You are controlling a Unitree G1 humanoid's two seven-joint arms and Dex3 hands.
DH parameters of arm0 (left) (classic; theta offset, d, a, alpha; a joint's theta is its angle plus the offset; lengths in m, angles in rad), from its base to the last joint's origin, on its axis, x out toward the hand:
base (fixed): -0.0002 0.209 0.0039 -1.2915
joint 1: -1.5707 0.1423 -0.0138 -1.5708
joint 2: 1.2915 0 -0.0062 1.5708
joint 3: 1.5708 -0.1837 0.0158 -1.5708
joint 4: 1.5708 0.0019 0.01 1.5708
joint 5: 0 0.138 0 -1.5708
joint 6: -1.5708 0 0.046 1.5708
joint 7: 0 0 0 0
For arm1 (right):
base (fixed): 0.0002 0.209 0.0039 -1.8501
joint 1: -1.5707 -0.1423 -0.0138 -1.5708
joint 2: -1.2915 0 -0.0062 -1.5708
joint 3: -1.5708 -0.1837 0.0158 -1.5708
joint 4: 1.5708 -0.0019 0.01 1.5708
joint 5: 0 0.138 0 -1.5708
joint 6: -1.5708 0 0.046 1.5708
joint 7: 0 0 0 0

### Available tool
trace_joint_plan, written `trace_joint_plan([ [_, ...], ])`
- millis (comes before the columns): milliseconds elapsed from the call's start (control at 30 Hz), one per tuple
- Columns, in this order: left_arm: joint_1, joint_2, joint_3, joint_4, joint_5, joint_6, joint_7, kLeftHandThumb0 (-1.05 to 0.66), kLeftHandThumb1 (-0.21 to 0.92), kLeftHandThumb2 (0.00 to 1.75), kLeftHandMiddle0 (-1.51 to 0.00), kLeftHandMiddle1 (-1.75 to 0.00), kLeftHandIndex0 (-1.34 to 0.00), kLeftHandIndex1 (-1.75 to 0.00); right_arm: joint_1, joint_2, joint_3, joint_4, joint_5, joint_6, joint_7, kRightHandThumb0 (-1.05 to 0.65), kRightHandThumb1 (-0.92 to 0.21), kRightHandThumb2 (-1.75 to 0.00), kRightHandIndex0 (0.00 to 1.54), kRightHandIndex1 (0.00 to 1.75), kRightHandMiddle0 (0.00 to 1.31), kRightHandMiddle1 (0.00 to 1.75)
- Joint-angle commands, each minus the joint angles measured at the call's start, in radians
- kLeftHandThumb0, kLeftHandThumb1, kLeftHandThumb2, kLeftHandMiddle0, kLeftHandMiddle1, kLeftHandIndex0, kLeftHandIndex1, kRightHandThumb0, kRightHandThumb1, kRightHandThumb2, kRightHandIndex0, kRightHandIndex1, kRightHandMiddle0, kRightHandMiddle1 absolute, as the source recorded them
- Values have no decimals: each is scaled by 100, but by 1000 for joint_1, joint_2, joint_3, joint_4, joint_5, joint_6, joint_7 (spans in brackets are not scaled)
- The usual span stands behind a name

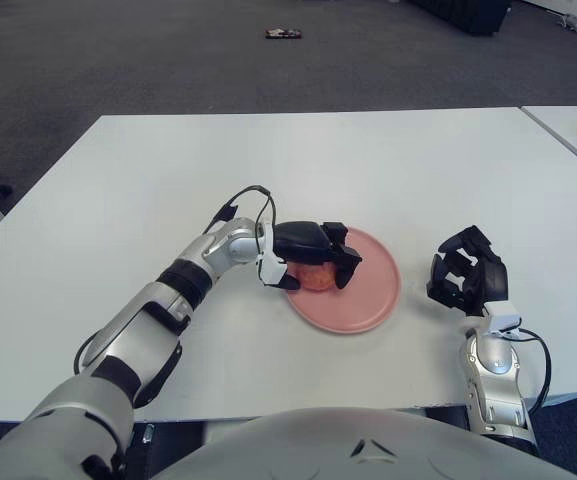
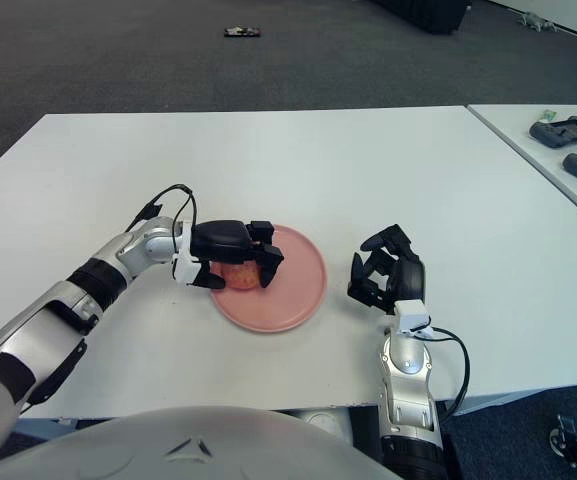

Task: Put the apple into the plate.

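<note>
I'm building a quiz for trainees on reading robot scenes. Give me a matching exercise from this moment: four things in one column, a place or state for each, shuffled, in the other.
Things:
1. apple
2. plate
3. left hand
4. right hand

Places or states:
A. idle, to the right of the plate, holding nothing
B. pink, lying on the white table
C. over the plate's left part, inside curled fingers
D. closed around the fruit

Pairs: 1-C, 2-B, 3-D, 4-A
</note>
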Motion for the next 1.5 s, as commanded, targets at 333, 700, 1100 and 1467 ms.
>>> trace_joint_plan([
  [333,66,-49,-80,103,288,124,375,0,-7,175,-93,-172,-67,-172,2,-2,-5,-16,2,9,1,-46,-38,-125,96,175,56,175],
  [700,36,-69,-137,201,338,35,587,-1,11,155,-66,-175,-64,-174,4,-5,-9,-14,2,-3,2,-45,-39,-123,94,175,55,175],
  [1100,20,-89,-170,291,292,-44,585,-1,22,141,-69,-175,-48,-166,-2,-10,-10,-9,1,5,8,-46,-39,-124,96,175,55,175],
  [1467,-8,-60,-158,271,243,-117,531,-62,42,106,-3,-120,-2,-108,-4,-7,-12,-16,0,16,9,-46,-38,-125,95,175,56,175],
])
